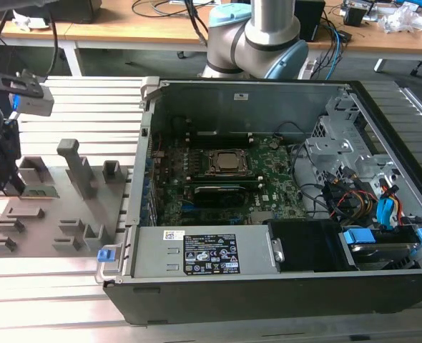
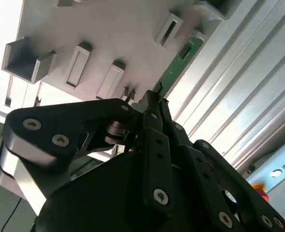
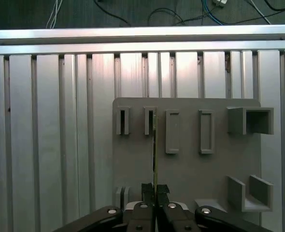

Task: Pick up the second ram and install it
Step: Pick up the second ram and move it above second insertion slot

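The gripper (image 3: 155, 189) was closed on the second ram (image 3: 154, 150), its two black fingers pinched together on the near end of the thin green stick, which showed edge-on in the first wrist view. In the second wrist view the fingertips (image 2: 158, 102) met at that same end, and the ram (image 2: 180, 62) ran away from them with its flat face and small dark chips in sight. Its far end reached a slotted block on the grey plate (image 3: 191, 169); whether it sat in the slot or hung just above it could not be told.

In the exterior view the gripper (image 1: 9, 184) stood low over the plate (image 1: 54, 214) at the exterior view's left, with the ram (image 1: 41, 191) a short green strip just beside it among the upright blocks. The plate lay on a table (image 1: 75, 279) of aluminium slats. Right beside the plate, towards the exterior view's right, sat the open computer case (image 1: 197, 300) with its motherboard (image 1: 268, 189) and processor socket (image 1: 222, 163). The arm's base (image 1: 261, 36) rose behind the case.
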You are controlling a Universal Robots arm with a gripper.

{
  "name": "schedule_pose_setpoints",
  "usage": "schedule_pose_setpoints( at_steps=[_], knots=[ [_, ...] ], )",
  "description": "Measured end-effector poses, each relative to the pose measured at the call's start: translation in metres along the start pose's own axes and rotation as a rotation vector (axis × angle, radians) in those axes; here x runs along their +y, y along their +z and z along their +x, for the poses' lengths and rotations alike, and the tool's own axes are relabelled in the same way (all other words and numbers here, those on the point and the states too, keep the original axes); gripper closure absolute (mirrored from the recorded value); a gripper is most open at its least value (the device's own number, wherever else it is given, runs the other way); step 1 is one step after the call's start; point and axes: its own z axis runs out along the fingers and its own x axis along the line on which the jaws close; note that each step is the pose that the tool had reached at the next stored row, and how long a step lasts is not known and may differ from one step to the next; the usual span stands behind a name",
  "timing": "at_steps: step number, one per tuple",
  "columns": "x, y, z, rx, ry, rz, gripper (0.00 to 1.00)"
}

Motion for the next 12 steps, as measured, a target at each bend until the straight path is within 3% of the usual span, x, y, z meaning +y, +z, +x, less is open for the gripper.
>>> schedule_pose_setpoints(
  at_steps=[1,5,8,12],
  knots=[
    [0.0001,-0.0072,0.0001,0.0001,0.0,-0.0001,0.86],
    [0.0002,-0.0193,0.0002,0.0,0.0,0.0,0.86],
    [0.0005,-0.0405,0.0004,0.0,0.0,0.0,0.86],
    [0.0007,-0.0606,0.0007,0.0,0.0,0.0,0.86]
  ],
)
